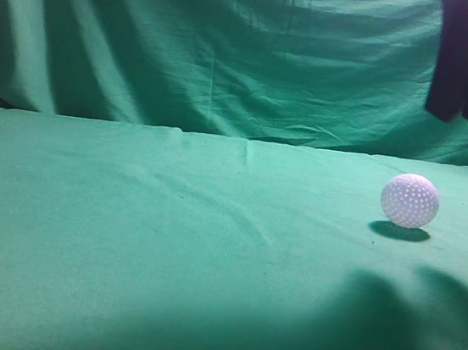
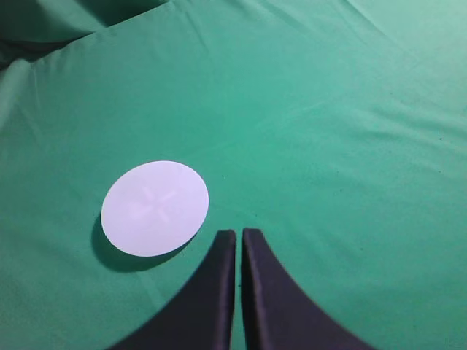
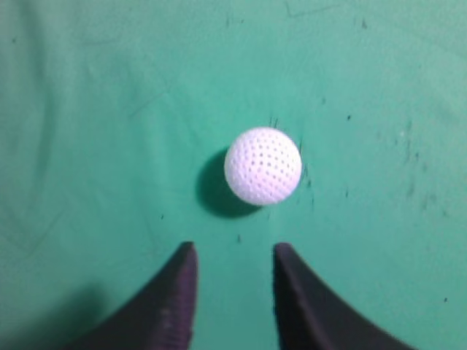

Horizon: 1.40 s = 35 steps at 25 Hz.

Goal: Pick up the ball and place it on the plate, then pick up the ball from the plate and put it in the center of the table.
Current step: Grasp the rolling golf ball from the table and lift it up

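The broad flat desk (image 1: 166, 243) is covered in slightly wrinkled green cloth with a few dark specks; a draped green curtain (image 1: 216, 45) hangs behind it. A round, flat white plate (image 2: 155, 208) with a plain, unmarked middle lies on the cloth, just beside the black left hand (image 2: 238, 237), whose two fingers are pressed nearly together, holding nothing. The small white ball (image 3: 263, 165), dimpled all over like a golf ball, rests on the desk's right side, just ahead of the black right hand (image 3: 232, 255), whose fingers stand narrowly parted and empty. No writing or brand is legible on ball or plate.
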Tool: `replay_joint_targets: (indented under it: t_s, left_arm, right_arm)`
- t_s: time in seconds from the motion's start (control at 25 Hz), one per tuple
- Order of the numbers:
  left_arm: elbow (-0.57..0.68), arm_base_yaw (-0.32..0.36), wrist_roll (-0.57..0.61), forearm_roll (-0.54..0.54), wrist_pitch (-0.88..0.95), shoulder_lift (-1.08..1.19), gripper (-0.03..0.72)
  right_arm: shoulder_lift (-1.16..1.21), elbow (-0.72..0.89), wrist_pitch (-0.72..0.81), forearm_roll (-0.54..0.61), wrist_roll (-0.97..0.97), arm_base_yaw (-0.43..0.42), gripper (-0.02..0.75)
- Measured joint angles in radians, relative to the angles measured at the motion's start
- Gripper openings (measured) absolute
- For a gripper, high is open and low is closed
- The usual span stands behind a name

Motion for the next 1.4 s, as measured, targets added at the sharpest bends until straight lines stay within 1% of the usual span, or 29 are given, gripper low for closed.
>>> replay_joint_targets:
  t_s: [0.04,0.12,0.24,0.28,0.32,0.44,0.48,0.52,0.8,0.96,1.0,1.04,1.16,1.2,1.24,1.28,1.4]
  left_arm:
    - [0.0,0.0,-0.002,0.002,-0.002,0.0,0.0]
    - [0.0,0.0,-0.005,0.011,-0.004,0.0,0.0]
    - [0.0,0.0,-0.007,0.017,-0.004,0.0,0.0]
    - [0.0,0.0,-0.008,0.017,-0.004,0.0,0.0]
    - [0.0,0.0,-0.008,0.017,-0.004,0.0,0.0]
    - [0.0,0.0,-0.009,0.017,-0.004,0.0,0.0]
    - [0.0,0.0,-0.009,0.018,-0.004,0.0,0.0]
    - [0.0,0.0,-0.009,0.018,-0.004,0.0,0.0]
    - [0.004,0.0,-0.014,0.018,-0.004,0.0,0.0]
    - [0.027,0.0,-0.014,0.018,-0.011,0.0,0.0]
    - [0.032,0.0,-0.014,0.018,-0.011,0.0,0.0]
    - [0.036,0.0,-0.014,0.018,-0.016,0.0,0.0]
    - [0.036,0.0,-0.019,0.018,-0.024,0.0,0.0]
    - [0.036,0.0,-0.022,0.018,-0.027,0.0,0.0]
    - [0.036,0.0,-0.023,0.018,-0.027,-0.002,0.0]
    - [0.036,0.0,-0.024,0.018,-0.027,-0.004,0.0]
    - [0.036,0.0,-0.027,0.018,-0.027,-0.006,0.0]
  right_arm:
    - [0.017,-0.014,0.0,-0.007,0.013,0.0,0.321]
    - [0.042,-0.032,0.0,-0.033,0.041,0.0,0.442]
    - [0.072,-0.051,-0.001,-0.08,0.128,0.0,0.586]
    - [0.081,-0.057,-0.001,-0.092,0.158,0.0,0.607]
    - [0.094,-0.064,0.004,-0.099,0.179,0.0,0.594]
    - [0.135,-0.091,0.031,-0.105,0.202,0.0,0.594]
    - [0.152,-0.103,0.041,-0.105,0.204,0.0,0.636]
    - [0.167,-0.114,0.045,-0.105,0.206,0.0,0.619]
    - [0.3,-0.194,0.053,-0.105,0.21,0.0,0.619]
    - [0.359,-0.22,0.057,-0.105,0.213,0.0,0.619]
    - [0.368,-0.222,0.057,-0.105,0.213,0.0,0.572]
    - [0.377,-0.223,0.057,-0.105,0.213,0.0,0.559]
    - [0.386,-0.223,0.057,-0.105,0.213,0.0,0.566]
    - [0.388,-0.223,0.059,-0.105,0.213,0.0,0.505]
    - [0.388,-0.223,0.059,-0.105,0.213,0.0,0.507]
    - [0.388,-0.223,0.059,-0.105,0.213,0.0,0.449]
    - [0.388,-0.229,0.061,-0.105,0.213,0.0,0.332]
